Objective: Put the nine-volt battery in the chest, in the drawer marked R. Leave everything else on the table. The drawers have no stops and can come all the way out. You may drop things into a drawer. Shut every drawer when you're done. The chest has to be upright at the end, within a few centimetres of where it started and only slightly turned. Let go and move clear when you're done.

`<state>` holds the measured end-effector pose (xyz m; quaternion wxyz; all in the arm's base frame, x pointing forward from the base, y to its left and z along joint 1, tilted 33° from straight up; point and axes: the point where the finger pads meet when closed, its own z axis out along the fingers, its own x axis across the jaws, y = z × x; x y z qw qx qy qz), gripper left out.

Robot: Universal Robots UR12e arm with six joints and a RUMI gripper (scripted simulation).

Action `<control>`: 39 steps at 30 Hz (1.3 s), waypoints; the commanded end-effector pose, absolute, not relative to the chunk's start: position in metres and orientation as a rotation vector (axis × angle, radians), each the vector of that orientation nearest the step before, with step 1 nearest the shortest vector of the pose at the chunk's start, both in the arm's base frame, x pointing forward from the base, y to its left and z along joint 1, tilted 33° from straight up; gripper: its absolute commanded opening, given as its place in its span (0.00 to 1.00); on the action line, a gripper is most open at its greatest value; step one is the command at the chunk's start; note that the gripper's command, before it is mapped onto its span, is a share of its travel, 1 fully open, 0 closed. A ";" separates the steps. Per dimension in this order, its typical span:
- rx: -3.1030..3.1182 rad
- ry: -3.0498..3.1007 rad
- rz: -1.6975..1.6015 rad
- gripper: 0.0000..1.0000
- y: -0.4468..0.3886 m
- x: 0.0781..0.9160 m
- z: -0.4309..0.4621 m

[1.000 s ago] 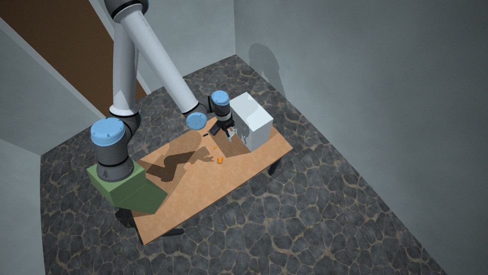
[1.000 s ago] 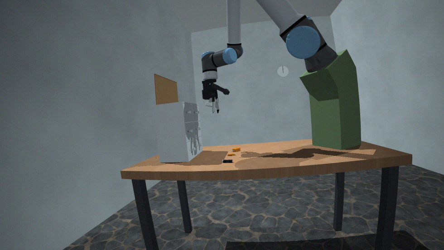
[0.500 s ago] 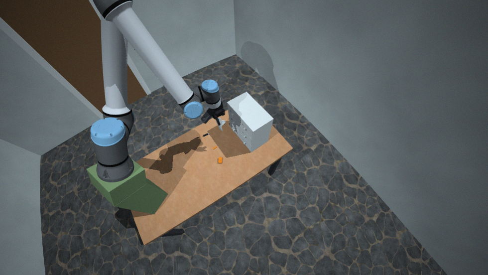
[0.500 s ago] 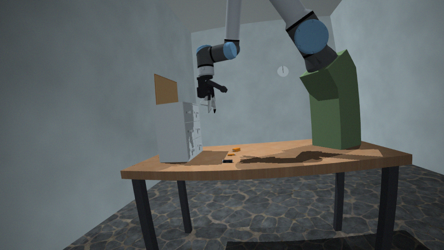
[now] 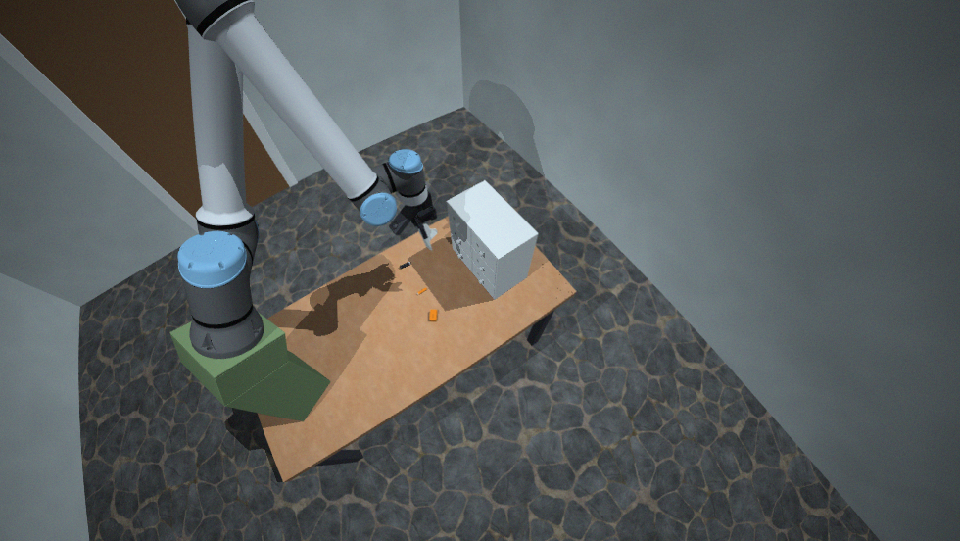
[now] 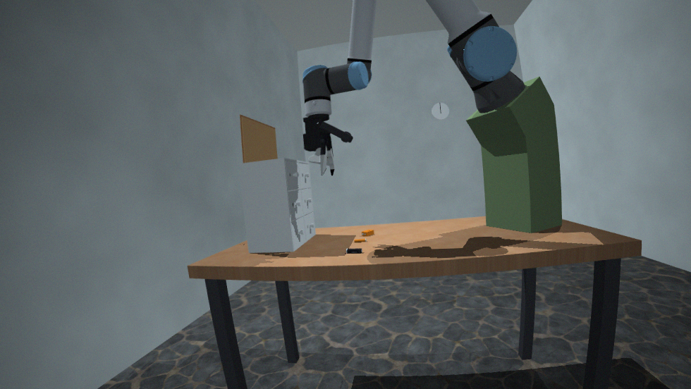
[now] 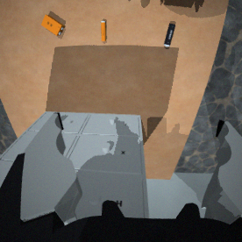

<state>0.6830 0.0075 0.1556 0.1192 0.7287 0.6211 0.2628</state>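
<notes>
Beside the drawer chest [image 5: 511, 231] [image 6: 266, 205] [image 7: 131, 184], near the table's edge, we record: one gripper [image 5: 429, 243] [image 6: 327, 172] [image 7: 139, 117], pointing down, fingers spread; one orange nine-volt battery [image 5: 433, 315] [image 6: 367, 232] [image 7: 53, 24], on the table [image 5: 396, 363] [image 6: 415, 271] [image 7: 193, 83], apart from the chest.

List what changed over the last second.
The gripper moved away from the arm's base, toward the near long edge in the exterior view, and is open, holding nothing. The chest and the orange block-shaped battery stayed put.
</notes>
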 end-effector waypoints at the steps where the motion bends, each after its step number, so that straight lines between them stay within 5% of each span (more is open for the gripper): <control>1: 2.129 1.813 0.770 1.00 0.008 0.684 0.156; 39: 2.040 1.706 0.869 1.00 0.008 0.700 0.151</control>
